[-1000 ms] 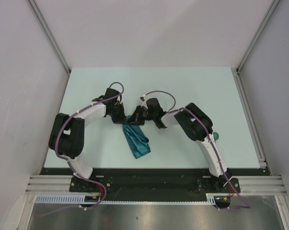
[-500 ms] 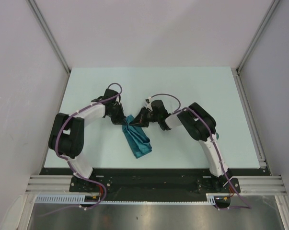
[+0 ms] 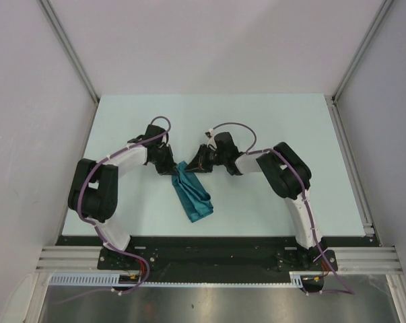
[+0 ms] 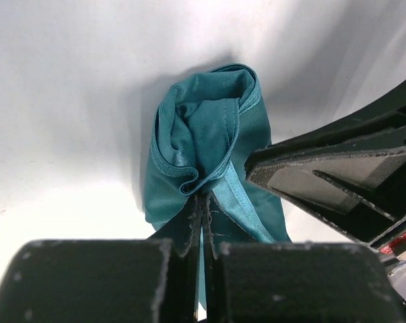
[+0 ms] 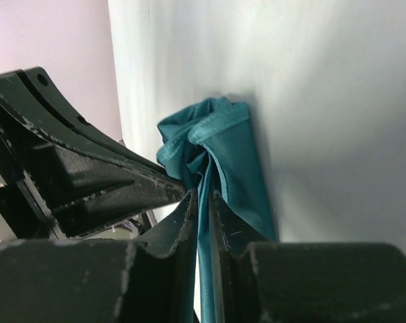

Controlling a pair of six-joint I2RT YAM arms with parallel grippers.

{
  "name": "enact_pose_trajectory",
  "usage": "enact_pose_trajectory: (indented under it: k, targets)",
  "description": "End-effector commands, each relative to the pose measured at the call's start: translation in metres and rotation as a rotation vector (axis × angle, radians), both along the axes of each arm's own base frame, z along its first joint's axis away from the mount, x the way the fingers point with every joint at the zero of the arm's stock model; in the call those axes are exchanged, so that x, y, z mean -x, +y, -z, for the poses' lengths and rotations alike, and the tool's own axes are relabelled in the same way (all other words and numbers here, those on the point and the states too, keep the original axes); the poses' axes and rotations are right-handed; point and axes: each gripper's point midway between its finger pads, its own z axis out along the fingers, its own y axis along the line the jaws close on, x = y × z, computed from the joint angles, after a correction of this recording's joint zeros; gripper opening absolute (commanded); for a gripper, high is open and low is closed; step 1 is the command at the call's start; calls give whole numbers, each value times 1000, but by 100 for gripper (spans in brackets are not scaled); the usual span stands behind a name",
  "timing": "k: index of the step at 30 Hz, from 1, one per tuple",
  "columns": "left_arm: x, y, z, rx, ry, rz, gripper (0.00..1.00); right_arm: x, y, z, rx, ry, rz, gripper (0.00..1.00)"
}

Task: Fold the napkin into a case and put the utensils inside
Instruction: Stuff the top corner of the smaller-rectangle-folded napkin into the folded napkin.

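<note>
Pinching napkin [image 4: 203, 128] | left gripper [image 4: 201, 205] clamped | right gripper [image 5: 203, 199] possibly slack

The napkin [image 3: 192, 195] is a plain teal cloth with a stitched hem, folded into a long, narrow strip (more a loose band than a crisp pouch). It lies slanted on the table [image 3: 277, 121], its near end flat and its far end gathered into a rumpled, raised bunch with a rolled fold on top. That bunched end is pinched flat between the closed fingers of the left gripper [image 4: 201, 212]. It also runs through the narrow gap in the right gripper [image 5: 203, 205], where a firm hold is unclear.
</note>
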Motion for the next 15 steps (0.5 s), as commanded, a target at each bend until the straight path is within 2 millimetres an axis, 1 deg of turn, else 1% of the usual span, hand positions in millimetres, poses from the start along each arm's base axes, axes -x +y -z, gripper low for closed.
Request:
enact_pose_trajectory:
  k: [1, 2, 4, 5, 6, 8, 9, 11, 12, 13, 14, 15]
  targets:
    - [-9, -6, -14, 50, -28, 2, 0, -17, 4, -7, 21, -61, -12, 16]
    - [-9, -6, -14, 55, -27, 3, 0, -16, 6, -1, 27, -50, -13, 15]
    - [-10, -8, -14, 62, -23, -5, 0, -16, 10, 4, 38, -47, -13, 15]
    - [-12, -8, -14, 66, -27, -6, 0, -14, 11, 11, 49, -36, -14, 14]
    - [-13, -8, -14, 67, -28, -11, 0, -13, 14, 14, 52, -30, -18, 14]
    - [-16, -9, -13, 71, -25, -18, 0, -8, 24, 16, 55, -34, -35, 13]
    - [-16, -9, -12, 71, -22, -23, 0, -6, 25, 24, 70, -21, -34, 13]
    - [-20, -10, -13, 78, -24, -31, 0, -2, 33, 28, 73, -9, -38, 12]
    - [-20, -10, -13, 76, -22, -35, 0, -1, 35, 37, 79, 13, -33, 11]
    - [-22, -10, -14, 80, -27, -42, 0, 4, 40, 40, 82, 19, -44, 10]
    - [-23, -10, -14, 79, -30, -46, 0, 5, 44, 38, 81, 20, -51, 9]
    - [-24, -10, -15, 82, -32, -50, 0, 8, 48, 42, 87, 28, -62, 9]
